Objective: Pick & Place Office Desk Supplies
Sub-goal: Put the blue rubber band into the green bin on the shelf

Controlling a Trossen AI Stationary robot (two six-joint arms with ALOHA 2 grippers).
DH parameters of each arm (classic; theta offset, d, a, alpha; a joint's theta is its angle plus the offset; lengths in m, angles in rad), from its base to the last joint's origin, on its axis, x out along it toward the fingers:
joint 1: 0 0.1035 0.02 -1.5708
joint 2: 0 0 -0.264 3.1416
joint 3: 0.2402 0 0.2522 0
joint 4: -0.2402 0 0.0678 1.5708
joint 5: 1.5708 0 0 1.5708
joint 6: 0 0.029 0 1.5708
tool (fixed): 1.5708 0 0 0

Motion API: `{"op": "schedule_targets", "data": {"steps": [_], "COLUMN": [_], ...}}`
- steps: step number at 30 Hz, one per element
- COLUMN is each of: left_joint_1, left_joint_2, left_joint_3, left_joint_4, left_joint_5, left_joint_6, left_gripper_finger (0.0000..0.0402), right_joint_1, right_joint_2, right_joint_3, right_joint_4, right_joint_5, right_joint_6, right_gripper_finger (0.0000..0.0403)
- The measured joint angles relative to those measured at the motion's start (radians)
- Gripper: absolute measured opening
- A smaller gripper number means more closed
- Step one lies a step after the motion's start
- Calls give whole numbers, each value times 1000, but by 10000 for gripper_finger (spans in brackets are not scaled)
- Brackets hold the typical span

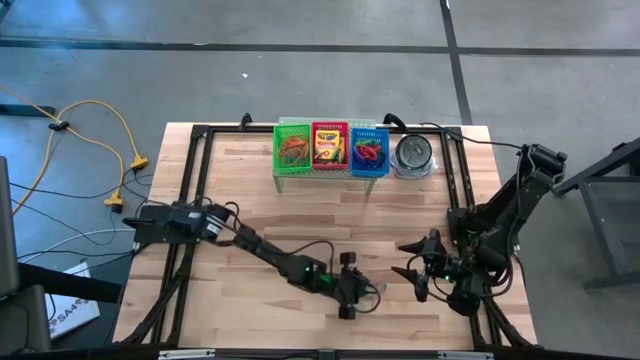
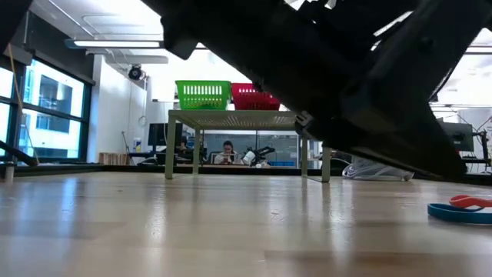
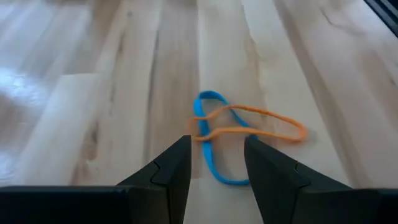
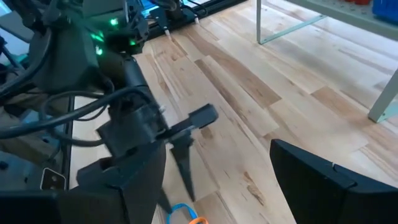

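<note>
Your tabletop (image 1: 250,200) is pale butcher-block wood in long glued strips with visible grain, framed by dark metal rails. Against its far edge, near the middle, you have a low pale-green riser shelf (image 1: 330,172) on thin legs, and on it three plastic mesh baskets in a row: a green basket (image 1: 279,148) heaped with thin rubber-band loops (image 1: 295,150), a red basket (image 1: 330,126) filled by flat yellow-and-green crayon boxes (image 1: 329,146) whose printing is too small to read, and a blue basket (image 1: 369,167) with more coloured loops inside. Just beside the shelf, toward the far right corner, sits a round silvery metal tin (image 1: 413,153) with a shiny lid. Your left arm reaches from the left edge across to the near edge at the middle, and its left claw (image 3: 216,163) hangs just above the wood with its two dark angular fingers part-way spread and pinching nothing. Directly ahead of those fingers lie the two loose task pieces: a blue rubber band (image 3: 211,140), a flat narrow loop, and an orange rubber band (image 3: 255,122), a thinner drawn-out loop lying across it, the two touching where they overlap. Your right arm waits by the right edge near the front; its right claw (image 1: 413,272) points toward the left one with its fingers spread wide and empty.
</note>
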Motion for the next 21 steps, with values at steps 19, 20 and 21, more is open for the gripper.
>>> {"op": "schedule_targets", "data": {"steps": [19, 20, 21], "left_joint_1": [2, 7, 12], "left_joint_2": [61, 61, 60], "left_joint_3": [4, 5, 6], "left_joint_4": [14, 4, -6], "left_joint_5": [37, 39, 43], "left_joint_6": [-61, -83, -108], "left_gripper_finger": [142, 142, 142], "right_joint_1": [-33, -33, -33], "right_joint_2": [-3, -3, -3], "right_joint_3": [0, 0, 0], "right_joint_4": [15, 15, 15], "right_joint_5": [-23, -25, -26], "right_joint_6": [-45, -45, -45], "right_gripper_finger": [278, 278, 278]}}
